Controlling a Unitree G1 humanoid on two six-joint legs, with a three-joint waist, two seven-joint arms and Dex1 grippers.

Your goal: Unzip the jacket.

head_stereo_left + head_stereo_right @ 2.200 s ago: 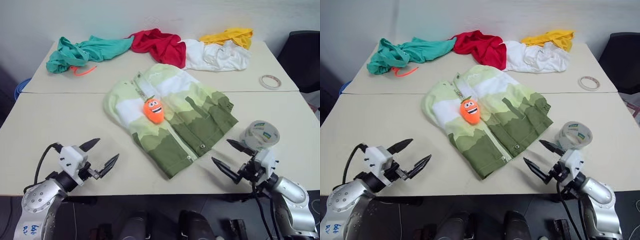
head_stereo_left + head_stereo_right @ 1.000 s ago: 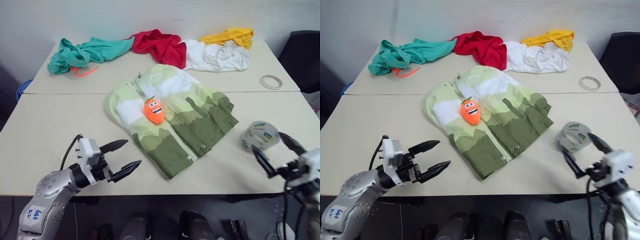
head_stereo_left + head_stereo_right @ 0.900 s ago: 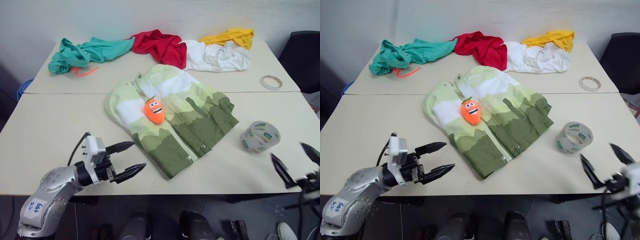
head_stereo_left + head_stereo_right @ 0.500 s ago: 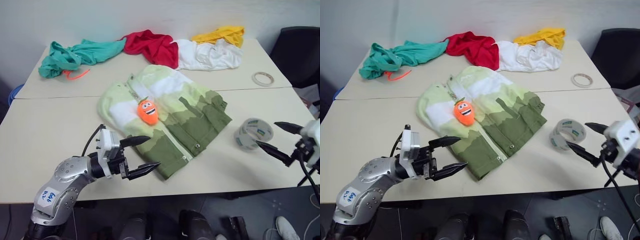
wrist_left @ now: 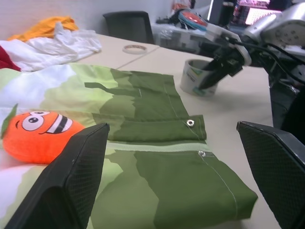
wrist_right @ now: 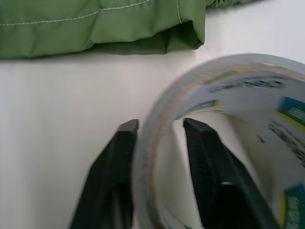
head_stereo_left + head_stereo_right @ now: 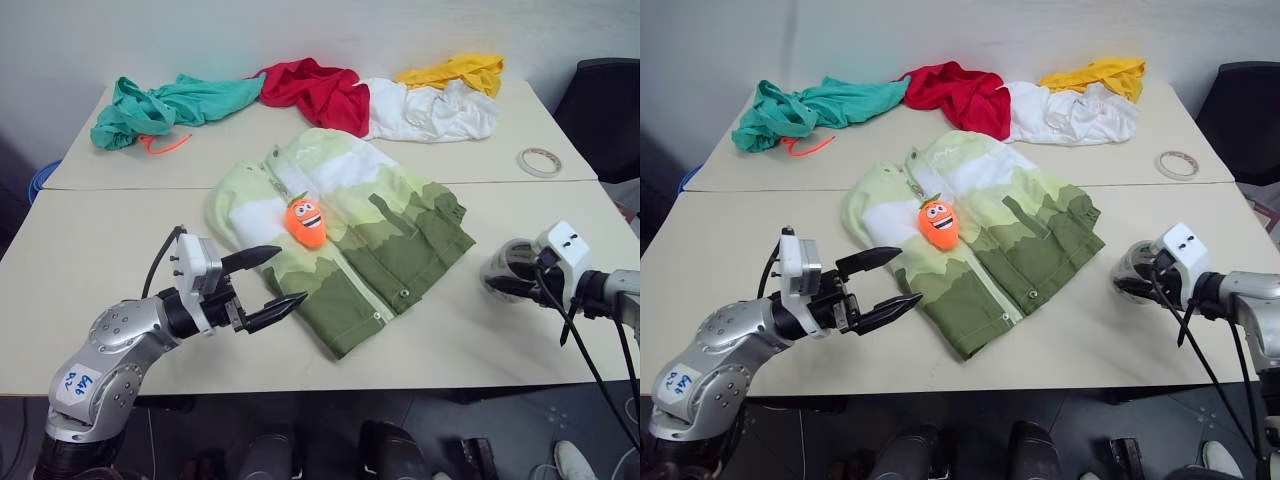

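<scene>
The fleece jacket (image 7: 340, 235) lies zipped on the table (image 7: 90, 250), its orange plush zipper pull (image 7: 307, 221) just beyond the left gripper (image 7: 275, 282), whose jaws stand wide over the olive hem. The right gripper (image 6: 159, 143) pinches the wall of a tape roll (image 6: 228, 119), one finger inside, one outside. This looks like clearing clutter; unzipping isn't begun. Next, the left jaws need to reach the pull.

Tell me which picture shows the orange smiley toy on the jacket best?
The left wrist view: the orange plush zipper pull is closest there, its face large, lying on the jacket. Both eye views show it whole but small, from above, mid-jacket. The right wrist view catches just the jacket's green hem.
</scene>
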